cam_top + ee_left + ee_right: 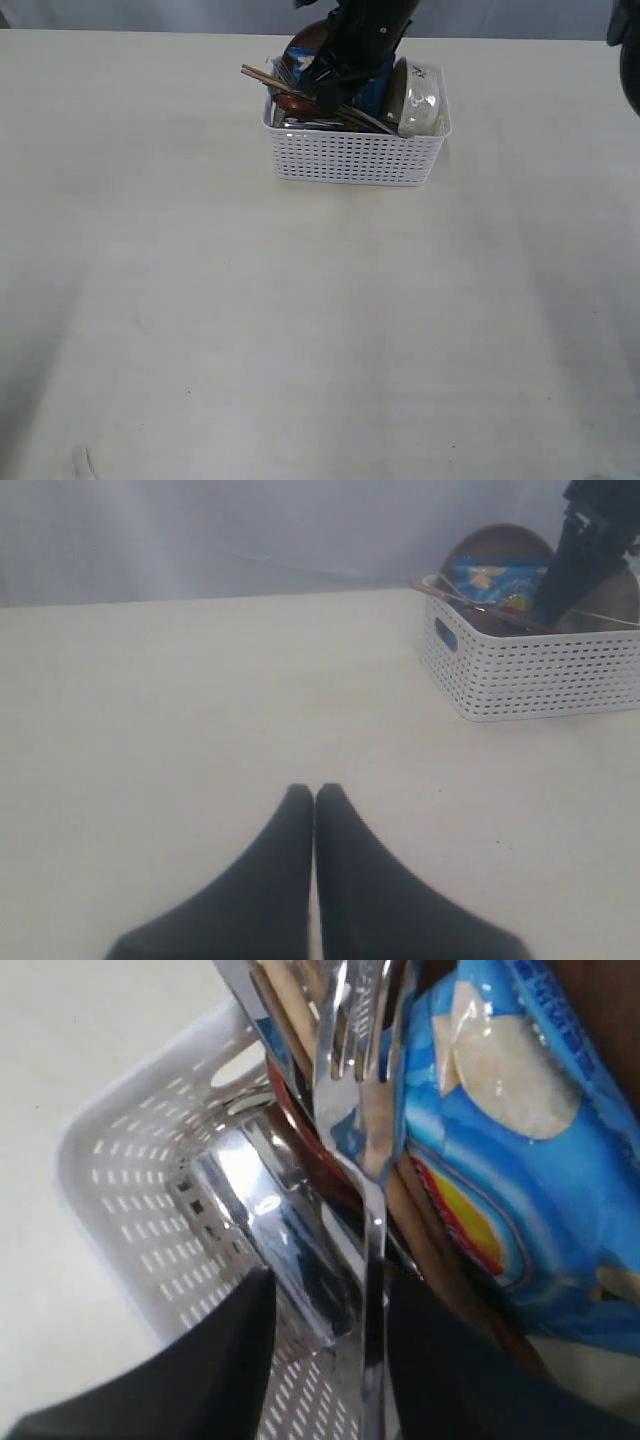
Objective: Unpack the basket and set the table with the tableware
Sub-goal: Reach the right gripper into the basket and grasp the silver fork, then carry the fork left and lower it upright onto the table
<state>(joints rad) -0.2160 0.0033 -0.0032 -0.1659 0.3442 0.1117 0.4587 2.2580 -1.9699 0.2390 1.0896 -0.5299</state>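
We are looking at the basket (355,155) sitting toward the far side of the counter (300,330), a little right of the middle, still fully packed. The cream bowl (421,100) is standing on its edge at the basket's right end, the chopsticks (262,76) are poking out over its left rim, and the brown plate (500,540) is leaning upright behind the blue chip packet (500,1140). Our right hand (328,1282) is reaching down inside the basket with its fingers parted. The fork (372,1210) is running through the gap, its handle lying against one finger while the other is standing clear of it, and another steel piece (265,1210) is shining just behind. Our left hand (315,792) is hovering over bare counter well apart from the basket, fingertips pressed together and holding nothing.
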